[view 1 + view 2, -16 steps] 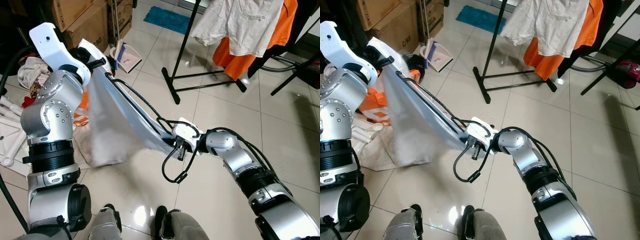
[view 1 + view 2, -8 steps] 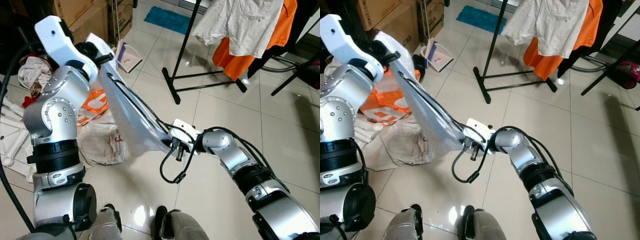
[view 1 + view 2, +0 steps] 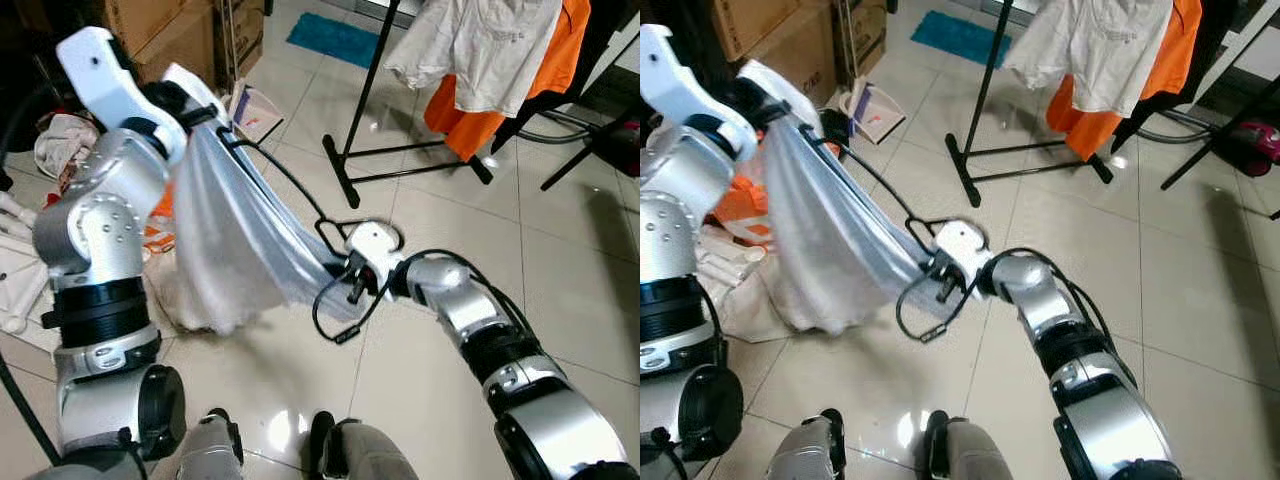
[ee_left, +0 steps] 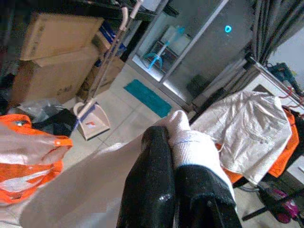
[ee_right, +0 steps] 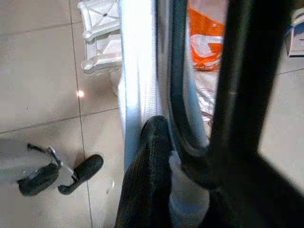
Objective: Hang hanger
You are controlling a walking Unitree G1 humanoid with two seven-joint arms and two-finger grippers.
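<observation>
A: Hanger [image 3: 275,175], black wire, runs between the two arms in the left eye view, a pale garment [image 3: 235,255] draped from it. The clothes rack [image 3: 365,110] stands well apart across the tiled floor.

B: In the right eye view the right gripper [image 3: 943,283] sits at the hanger's lower end, the left gripper [image 3: 760,105] up at the top corner.

A: Left wrist view: the black fingers [image 4: 152,180] are clenched on white cloth.

B: Right wrist view: a finger [image 5: 147,175] pinches the wire and fabric together, so that gripper is grasping the hanger.

A: I'd keep both pinches firm, hold the cloth off the floor, then turn toward the rack before freeing the hook
</observation>
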